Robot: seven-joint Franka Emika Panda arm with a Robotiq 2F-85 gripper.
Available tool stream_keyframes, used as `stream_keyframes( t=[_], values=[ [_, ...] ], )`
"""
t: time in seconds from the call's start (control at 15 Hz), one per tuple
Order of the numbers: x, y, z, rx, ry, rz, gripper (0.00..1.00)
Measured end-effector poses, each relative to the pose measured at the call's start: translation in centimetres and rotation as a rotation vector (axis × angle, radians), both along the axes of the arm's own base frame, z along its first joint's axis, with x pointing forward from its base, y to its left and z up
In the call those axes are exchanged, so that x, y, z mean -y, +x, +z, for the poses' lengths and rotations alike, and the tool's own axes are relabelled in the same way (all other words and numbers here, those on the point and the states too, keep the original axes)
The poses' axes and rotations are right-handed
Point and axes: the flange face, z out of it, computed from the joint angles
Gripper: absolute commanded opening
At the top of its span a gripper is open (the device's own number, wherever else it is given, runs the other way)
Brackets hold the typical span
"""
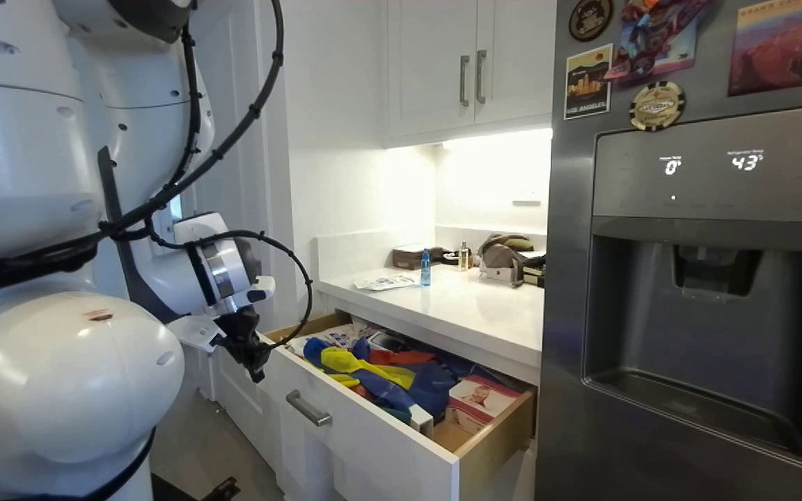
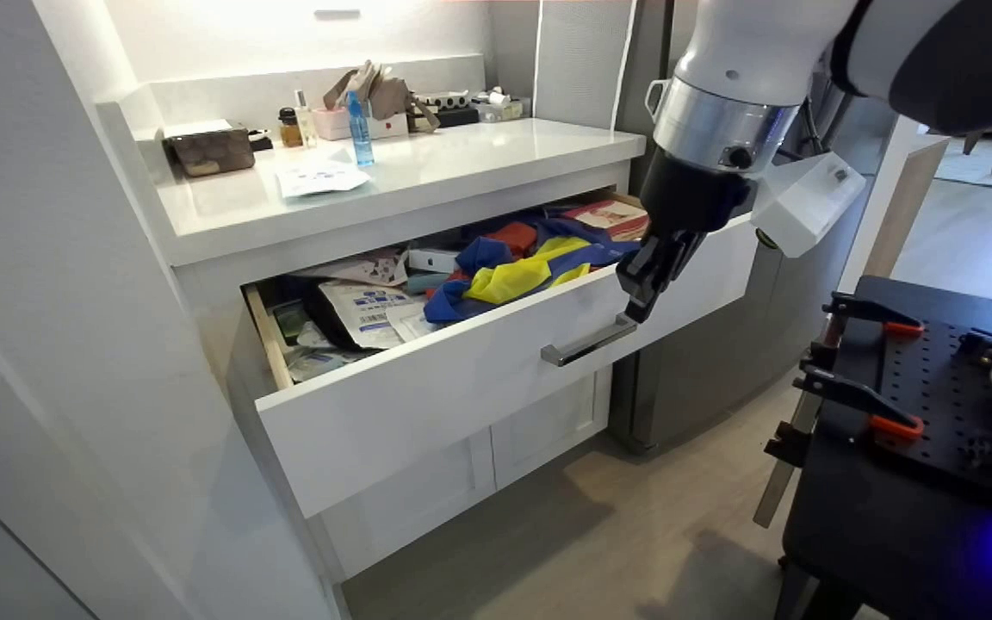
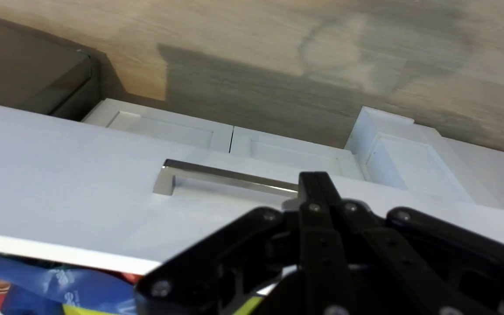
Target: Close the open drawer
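The drawer stands pulled open below the counter. Its white front shows in both exterior views and in the wrist view. Its silver handle is on the front's middle. Cloths, packets and boxes fill its light-wood box. My black gripper is in front of the drawer front, pointing down. In the wrist view its fingertips are together with nothing between them, and they hide one end of the handle. I cannot tell whether they touch the drawer.
The white counter above the drawer holds a blue bottle, papers and bags. A grey fridge stands beside the drawer. White cabinet doors are below. A black table with clamps stands across the floor.
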Motion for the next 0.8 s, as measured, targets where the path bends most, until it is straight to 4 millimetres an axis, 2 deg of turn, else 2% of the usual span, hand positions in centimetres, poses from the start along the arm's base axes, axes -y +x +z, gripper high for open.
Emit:
stream_keyframes(
  t=[0.4, 0.8],
  values=[
    [0.8, 0.5, -0.9, 0.047, -0.037, -0.002, 0.00],
    [0.4, 4.1, -3.7, 0.042, -0.065, -0.021, 0.01]
  ],
)
